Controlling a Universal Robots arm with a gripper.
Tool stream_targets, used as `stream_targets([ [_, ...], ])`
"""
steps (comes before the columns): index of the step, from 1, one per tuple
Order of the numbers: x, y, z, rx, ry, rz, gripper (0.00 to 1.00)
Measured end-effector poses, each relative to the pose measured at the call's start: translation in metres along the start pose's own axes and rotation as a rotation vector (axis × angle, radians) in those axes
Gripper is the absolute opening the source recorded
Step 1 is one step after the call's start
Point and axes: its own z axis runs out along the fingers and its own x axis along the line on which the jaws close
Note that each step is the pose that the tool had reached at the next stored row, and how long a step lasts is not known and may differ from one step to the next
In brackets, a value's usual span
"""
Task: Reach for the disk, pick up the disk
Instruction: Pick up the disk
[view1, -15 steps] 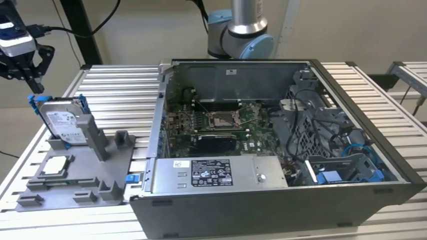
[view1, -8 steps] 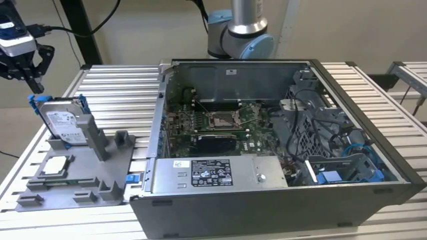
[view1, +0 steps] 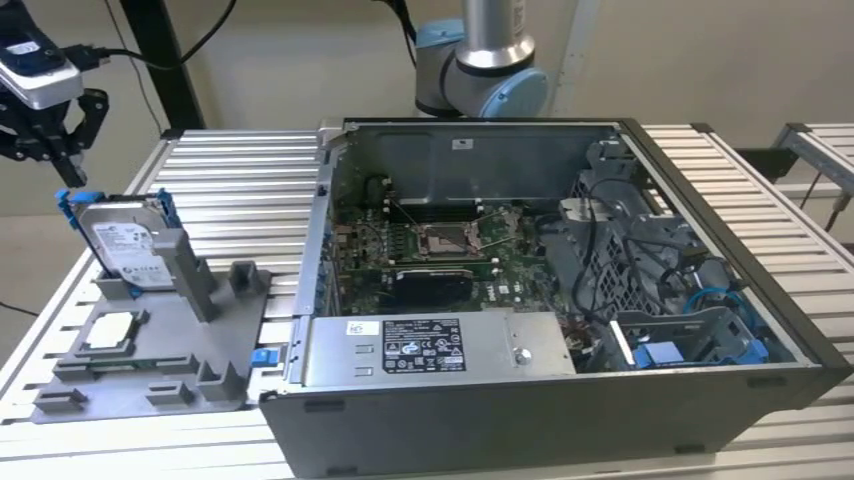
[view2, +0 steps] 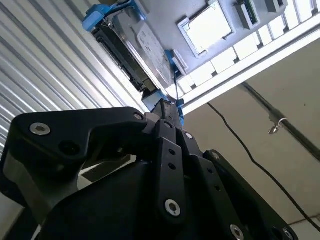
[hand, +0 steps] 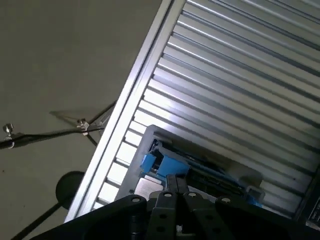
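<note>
My claw hangs above the disk without touching it. The picture edge cuts part of it off in the exterior view, and I cannot tell whether it is apart or together. The disk stands on edge in a grey holder on the table, to the exterior view's left of the open computer case. The holder's posts hide its lower part. In the second wrist view the claw's black body covers one end of its blue rails. A square chip lies flat in the holder, also left of the case.
</note>
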Motion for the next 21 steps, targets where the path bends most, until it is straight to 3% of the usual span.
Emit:
stream_targets([
  [21,0.0000,0.0000,0.0000,0.0040,0.0154,-0.400,0.00],
])
